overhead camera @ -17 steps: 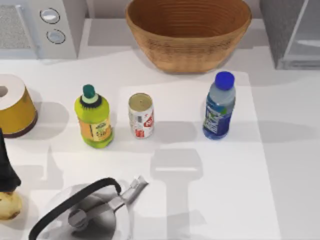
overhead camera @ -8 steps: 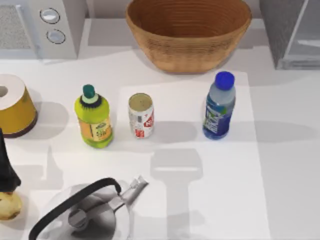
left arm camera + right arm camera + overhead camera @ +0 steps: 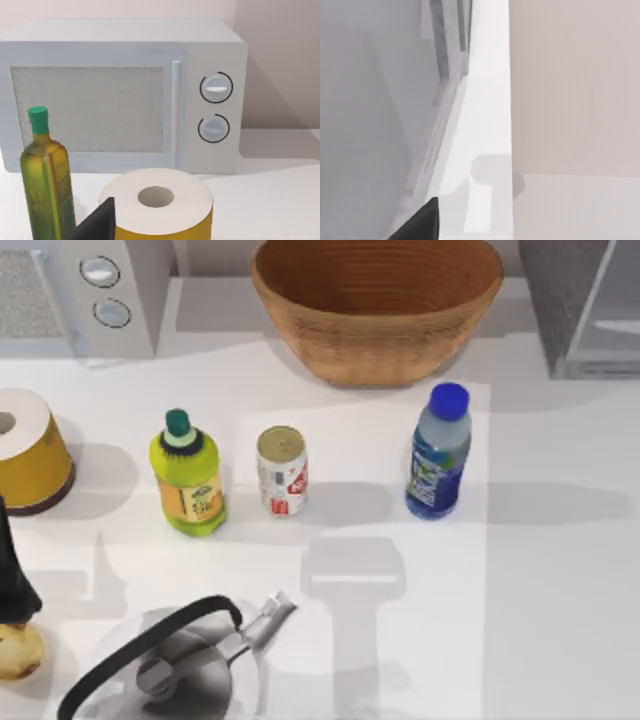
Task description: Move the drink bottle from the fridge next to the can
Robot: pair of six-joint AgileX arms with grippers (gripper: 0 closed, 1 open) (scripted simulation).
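Blue-capped drink bottle upright, right of can, apart

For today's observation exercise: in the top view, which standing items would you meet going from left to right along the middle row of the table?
Yellow-sided roll → yellow-green bottle → can → drink bottle.

no object is seen to have been moved. only the shading on the tabletop has changed: the right boundary of the brighter patch, slanted before, now stands vertical and has been drawn in toward the left, while the shadow at the front edge has perhaps been slightly shifted.
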